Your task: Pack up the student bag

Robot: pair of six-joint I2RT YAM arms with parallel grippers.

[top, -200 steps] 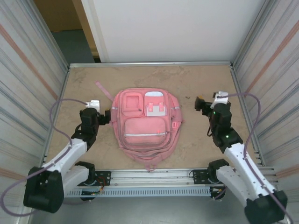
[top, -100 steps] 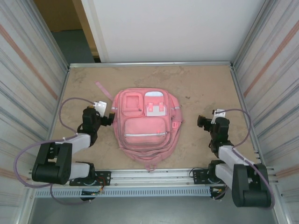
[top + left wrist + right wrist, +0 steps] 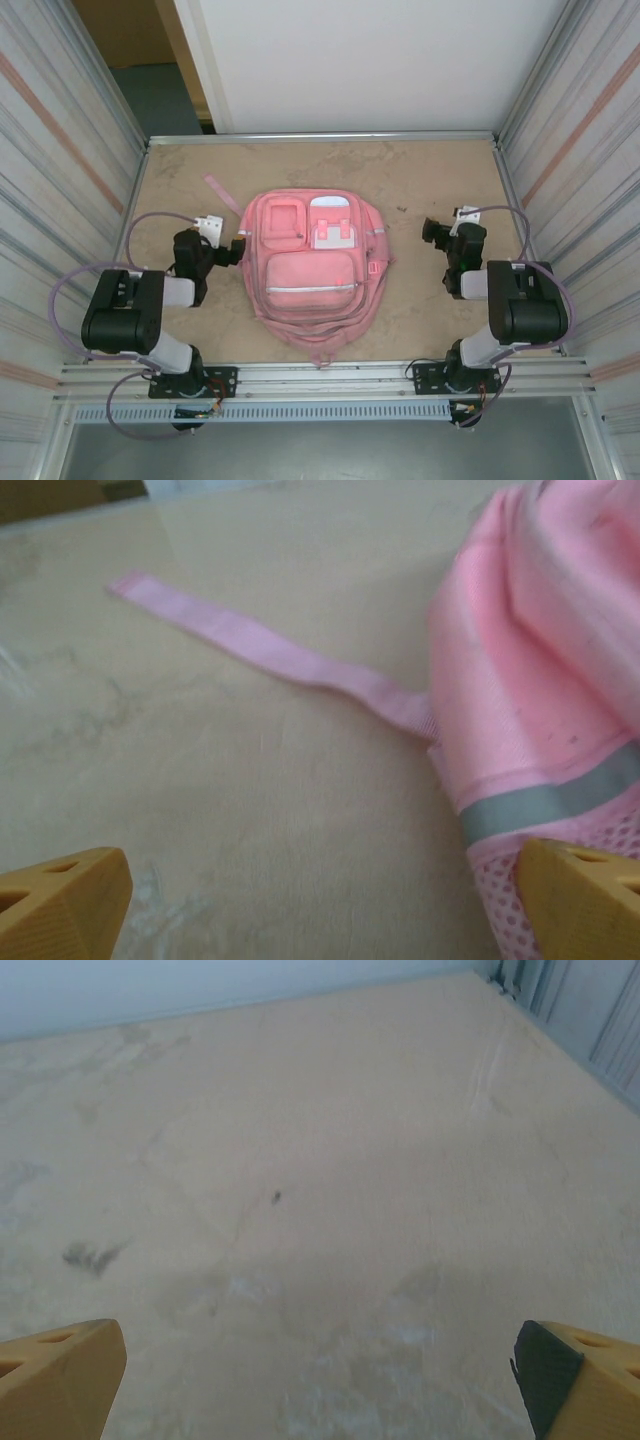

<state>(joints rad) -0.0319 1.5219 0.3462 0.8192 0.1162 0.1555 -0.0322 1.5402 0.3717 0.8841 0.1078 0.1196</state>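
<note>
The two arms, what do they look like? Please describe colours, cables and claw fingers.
Both arms have black joint housings and white links. A lilac cable loops along the left arm, another along the right arm. The left claw has yellow-orange fingers; the right claw has them too, one with a black pad.

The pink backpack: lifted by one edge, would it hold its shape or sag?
Probably sag: the backpack lies flat, fabric folded softly. Its loose strap would likely trail. Pushed, it may bunch rather than slide.

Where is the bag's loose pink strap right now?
In the top view the strap lies on the table, angling far-left from the student bag's upper-left corner, ahead of the left end effector.
</note>
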